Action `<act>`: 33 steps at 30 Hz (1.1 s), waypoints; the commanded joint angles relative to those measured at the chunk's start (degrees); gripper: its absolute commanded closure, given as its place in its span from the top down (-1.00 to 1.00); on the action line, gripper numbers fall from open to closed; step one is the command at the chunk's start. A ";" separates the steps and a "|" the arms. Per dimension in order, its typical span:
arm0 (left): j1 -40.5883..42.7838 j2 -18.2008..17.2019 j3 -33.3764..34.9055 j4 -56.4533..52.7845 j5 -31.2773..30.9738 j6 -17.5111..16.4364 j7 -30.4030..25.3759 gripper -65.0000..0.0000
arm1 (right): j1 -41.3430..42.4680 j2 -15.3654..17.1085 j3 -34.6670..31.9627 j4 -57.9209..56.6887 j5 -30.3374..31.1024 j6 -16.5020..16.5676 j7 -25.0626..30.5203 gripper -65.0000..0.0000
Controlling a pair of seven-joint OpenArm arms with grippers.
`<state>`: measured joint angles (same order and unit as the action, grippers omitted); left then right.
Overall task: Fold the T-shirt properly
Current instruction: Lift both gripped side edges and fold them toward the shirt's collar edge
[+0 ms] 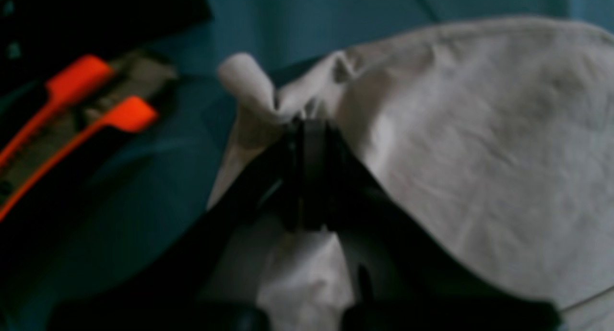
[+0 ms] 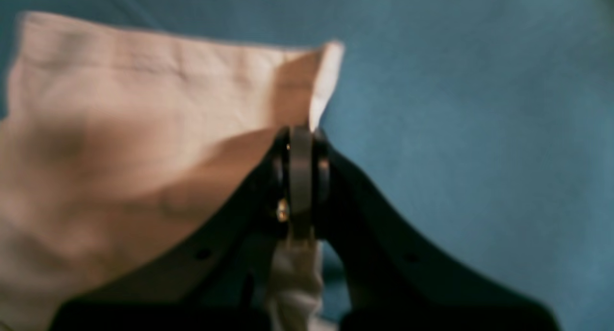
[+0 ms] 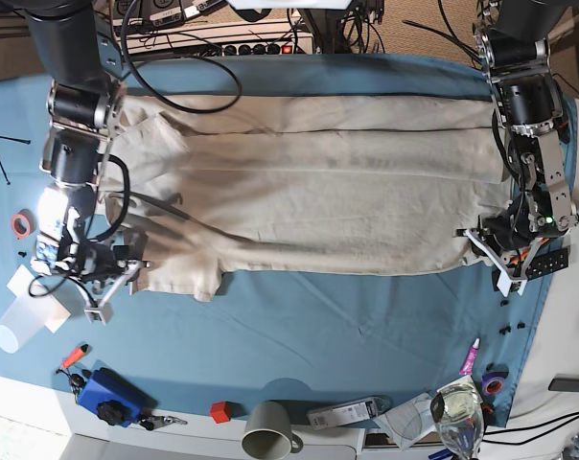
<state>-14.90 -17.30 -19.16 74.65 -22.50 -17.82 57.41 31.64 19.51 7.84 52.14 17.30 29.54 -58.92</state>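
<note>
The beige T-shirt (image 3: 309, 196) lies spread wide across the blue table cloth (image 3: 328, 326), one short sleeve sticking out at the lower left. In the base view my left gripper (image 3: 481, 242) is at the shirt's lower right corner. The left wrist view shows it (image 1: 312, 127) shut on a bunched fold of the T-shirt (image 1: 479, 129). My right gripper (image 3: 134, 268) is at the shirt's lower left edge. Seen from the right wrist, it (image 2: 301, 132) is shut on a corner of the T-shirt (image 2: 120, 110), with cloth hanging between the fingers.
A paper cup (image 3: 10, 335), a red tape ring (image 3: 21, 225) and a blue object (image 3: 112, 393) lie at the left front. Along the front edge are a red cube (image 3: 220, 412), a mug (image 3: 268, 441), a glass (image 3: 459, 422) and a marker (image 3: 470, 356). Cables run along the back.
</note>
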 commanded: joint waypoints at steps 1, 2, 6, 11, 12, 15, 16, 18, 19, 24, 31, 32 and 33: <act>-1.44 -0.81 -0.15 1.99 -1.31 0.00 -0.11 -1.00 | 1.46 0.85 0.15 2.19 1.60 -0.07 0.35 -1.00; -1.49 -0.81 -0.15 2.54 -1.77 0.00 0.81 -1.00 | 0.90 1.01 0.15 3.08 1.88 -0.07 -0.07 -1.00; -1.46 -0.83 -0.39 4.76 -1.97 0.81 2.10 -1.00 | -2.54 1.64 0.15 7.89 2.43 -0.04 -0.17 -1.00; -1.44 -0.83 -2.82 8.07 -1.99 2.36 4.28 -1.00 | -7.32 2.75 0.15 17.22 3.26 -0.94 -0.35 -1.00; -1.44 -0.83 -3.41 8.35 -1.99 2.19 4.90 -1.00 | -8.00 2.86 0.15 19.02 3.26 -1.22 -0.63 -1.00; -1.25 -0.83 -4.79 8.46 -3.13 1.25 6.32 -1.00 | -9.22 3.08 0.15 22.97 3.26 -1.57 -2.25 -1.00; -1.09 -0.83 -5.11 8.46 -4.02 1.27 6.86 -1.00 | -9.31 3.06 0.15 23.63 3.32 -1.60 -2.84 -1.00; -0.96 -0.83 -5.49 8.48 -5.86 1.27 8.55 -1.00 | -9.42 3.06 0.15 24.28 4.07 -1.60 -3.26 -1.00; -0.96 -0.85 -5.49 8.48 -6.34 1.27 9.22 -1.00 | -9.42 3.06 0.15 24.35 4.20 -1.60 -3.41 -1.00; -0.96 -1.18 -5.46 8.48 -8.48 1.27 11.17 -1.00 | -9.42 3.06 0.15 24.37 4.37 -1.60 -5.07 -1.00; -0.59 -4.42 -5.46 8.50 -11.43 1.27 13.33 -1.00 | -9.44 3.04 4.57 24.57 9.05 -1.53 -7.21 -1.00; -0.20 -5.01 -5.46 8.57 -12.33 1.25 13.35 -1.00 | -9.70 3.04 5.66 24.94 9.57 -1.53 -7.67 -1.00; 0.24 -5.53 -5.46 8.59 -12.98 1.25 13.53 -1.00 | -10.05 3.06 6.69 25.55 10.19 -1.31 -8.02 -1.00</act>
<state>-13.61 -21.85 -24.45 82.19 -35.27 -16.34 71.20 20.25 21.54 14.13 76.40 26.79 28.25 -67.70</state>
